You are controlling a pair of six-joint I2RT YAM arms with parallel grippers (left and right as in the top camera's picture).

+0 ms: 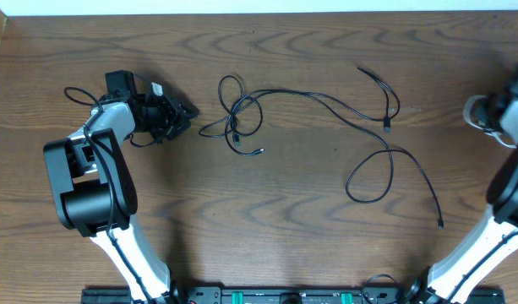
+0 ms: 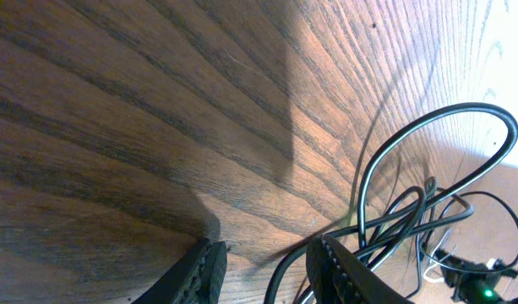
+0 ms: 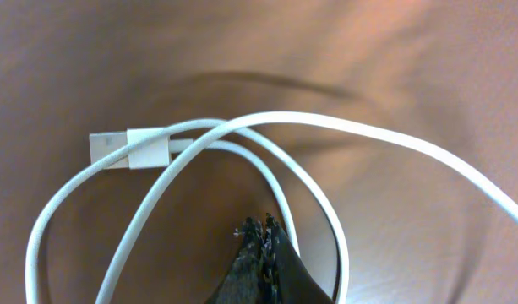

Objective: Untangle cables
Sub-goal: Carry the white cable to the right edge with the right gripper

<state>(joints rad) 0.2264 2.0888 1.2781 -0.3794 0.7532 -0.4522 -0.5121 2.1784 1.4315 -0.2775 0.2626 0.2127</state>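
Facing the knotted black cables (image 1: 240, 118) near twelve o'clock, left gripper (image 2: 267, 257) waits half-open, empty; right gripper (image 3: 264, 235) is closed on the white cable (image 3: 242, 127) at three o'clock. Next, probably: pinch one outer loop.

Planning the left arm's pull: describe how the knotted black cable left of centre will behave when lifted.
Likely floppy: the black cable lies in loose curves and loops on the table. Probably light, being thin. Its crossed strands may drag along together rather than come free.
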